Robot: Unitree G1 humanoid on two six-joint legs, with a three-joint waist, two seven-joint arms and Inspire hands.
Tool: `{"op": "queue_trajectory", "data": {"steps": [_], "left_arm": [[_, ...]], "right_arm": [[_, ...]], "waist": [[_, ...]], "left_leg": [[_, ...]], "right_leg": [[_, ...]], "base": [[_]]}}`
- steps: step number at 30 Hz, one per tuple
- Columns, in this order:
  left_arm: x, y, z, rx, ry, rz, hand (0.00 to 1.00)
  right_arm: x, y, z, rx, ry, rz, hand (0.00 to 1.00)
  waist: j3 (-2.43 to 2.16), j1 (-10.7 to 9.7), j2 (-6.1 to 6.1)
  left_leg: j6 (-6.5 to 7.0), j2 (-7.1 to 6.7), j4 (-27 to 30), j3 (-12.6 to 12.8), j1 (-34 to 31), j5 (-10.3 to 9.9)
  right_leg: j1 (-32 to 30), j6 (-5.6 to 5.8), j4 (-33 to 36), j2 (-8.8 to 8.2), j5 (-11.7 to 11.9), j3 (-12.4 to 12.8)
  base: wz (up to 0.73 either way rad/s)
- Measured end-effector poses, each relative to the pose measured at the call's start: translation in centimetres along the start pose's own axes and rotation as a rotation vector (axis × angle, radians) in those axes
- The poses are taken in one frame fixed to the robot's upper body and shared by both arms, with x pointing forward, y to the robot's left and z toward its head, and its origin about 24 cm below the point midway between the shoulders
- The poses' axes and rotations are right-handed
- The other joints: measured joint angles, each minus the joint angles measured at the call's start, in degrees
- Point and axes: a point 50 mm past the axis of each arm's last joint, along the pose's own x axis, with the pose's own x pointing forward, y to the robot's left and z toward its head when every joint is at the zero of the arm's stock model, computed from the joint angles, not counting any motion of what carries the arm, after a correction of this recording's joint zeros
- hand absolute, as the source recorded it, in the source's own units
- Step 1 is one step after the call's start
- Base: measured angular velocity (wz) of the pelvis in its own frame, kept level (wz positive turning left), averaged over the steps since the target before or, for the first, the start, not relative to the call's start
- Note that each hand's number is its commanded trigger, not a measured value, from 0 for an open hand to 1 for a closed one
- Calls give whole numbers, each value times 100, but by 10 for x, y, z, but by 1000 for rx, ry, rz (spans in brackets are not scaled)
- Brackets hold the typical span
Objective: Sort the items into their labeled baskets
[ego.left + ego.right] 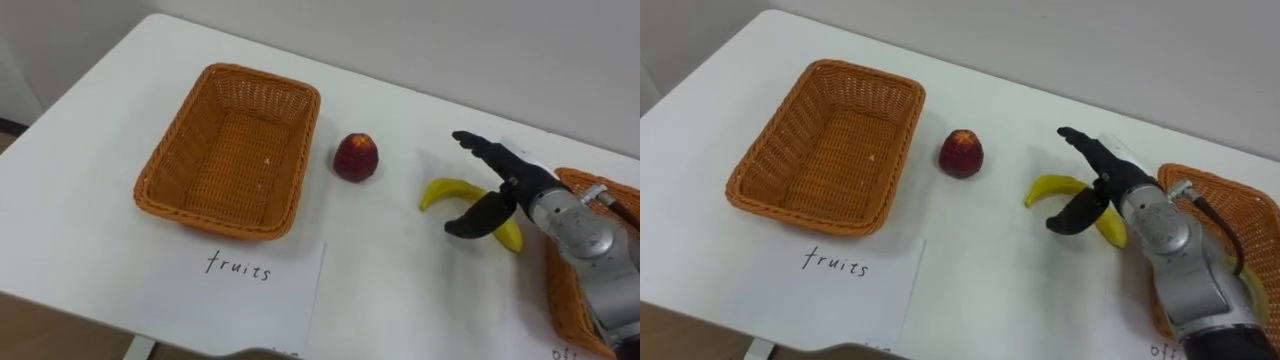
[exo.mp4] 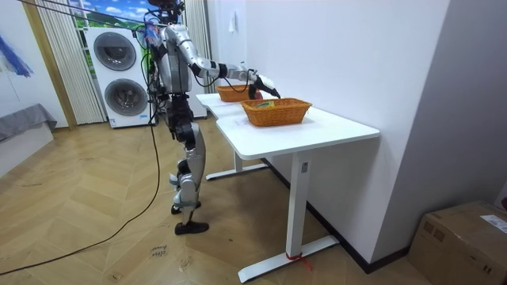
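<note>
Right hand point(image 1: 510, 190) is spread open over the banana point(image 1: 450, 190) on the table point(image 1: 400, 290) - not gripping - just beside the right basket point(image 1: 560, 290) rim. Red fruit point(image 1: 356, 158) sits near it, with open tabletop before the fruits basket point(image 1: 297, 150).

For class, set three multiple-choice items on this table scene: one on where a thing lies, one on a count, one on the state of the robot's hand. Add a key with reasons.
1. Where does the red fruit lie?
A) on the table, between the left basket and the banana
B) inside the left basket
C) in the robot's grasp

2. How many wicker baskets stand on the table?
A) one
B) two
C) three

3. How is the right hand?
A) curled into a fist
B) shut round the red fruit
C) open, over the banana

Key:
1 A: it sits on bare tabletop, apart from both.
2 B: there is the left basket, and the right basket at the view's right edge.
3 C: its fingers are straight and its thumb is spread.
</note>
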Motion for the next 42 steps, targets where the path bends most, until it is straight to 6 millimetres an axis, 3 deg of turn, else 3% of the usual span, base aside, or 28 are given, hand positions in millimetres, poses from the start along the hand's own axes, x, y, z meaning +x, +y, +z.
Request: {"op": "queue_trajectory", "data": {"steps": [17, 42], "left_arm": [[0, 0, 2, 3, -4, 4, 0], [3, 1, 6, 37, -6, -8, 0]], "right_arm": [[5, 12, -23, -82, 137, 64, 0], [14, 6, -28, -76, 183, 69, 0]], "waist": [[23, 104, -32], [27, 95, -30]], "left_leg": [[5, -11, -55, 22, 10, 14], [3, -19, -10, -88, -28, 12]], "right_leg": [[8, 0, 8, -12, 0, -7], [15, -5, 5, -9, 4, -75]], "base": [[0], [1]]}}
